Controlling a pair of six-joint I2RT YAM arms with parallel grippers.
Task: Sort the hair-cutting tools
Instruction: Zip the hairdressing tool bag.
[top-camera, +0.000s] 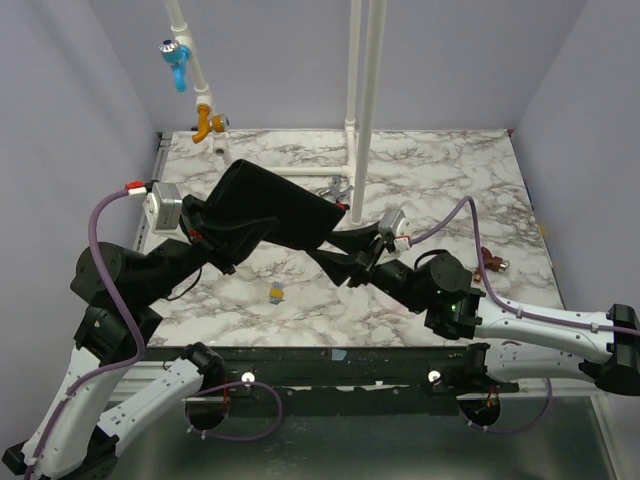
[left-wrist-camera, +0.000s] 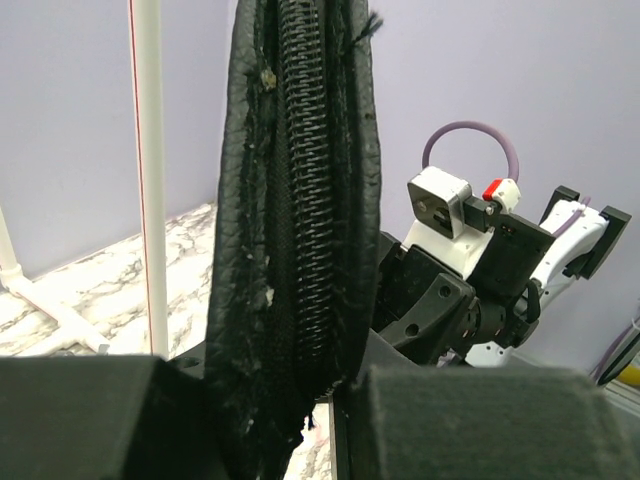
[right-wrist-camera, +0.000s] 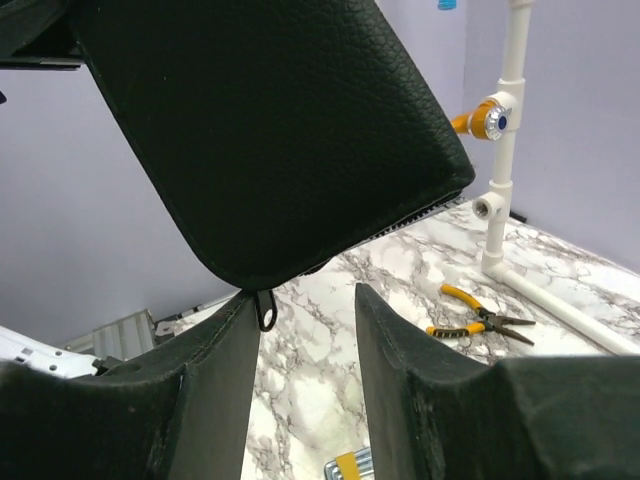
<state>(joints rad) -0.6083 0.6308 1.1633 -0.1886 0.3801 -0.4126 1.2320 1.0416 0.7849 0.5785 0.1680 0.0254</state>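
Your left gripper (left-wrist-camera: 332, 405) is clamped on the zip edge of the black pouch (top-camera: 270, 205), holding it up off the marble table (top-camera: 430, 170). The pouch's inside is hidden, so you cannot tell whether the hair-cutting tools are in it. Your right gripper (right-wrist-camera: 305, 340) sits just under its lower corner, jaws apart and holding nothing, the zipper pull (right-wrist-camera: 265, 312) at its left finger. A small silver and yellow item (top-camera: 276, 291) lies on the table below, and yellow-handled pliers (right-wrist-camera: 480, 318) beside the white pipe (right-wrist-camera: 500, 200)

Black pouch (top-camera: 270, 205), yellow pliers (right-wrist-camera: 480, 317), marble table (top-camera: 440, 170)
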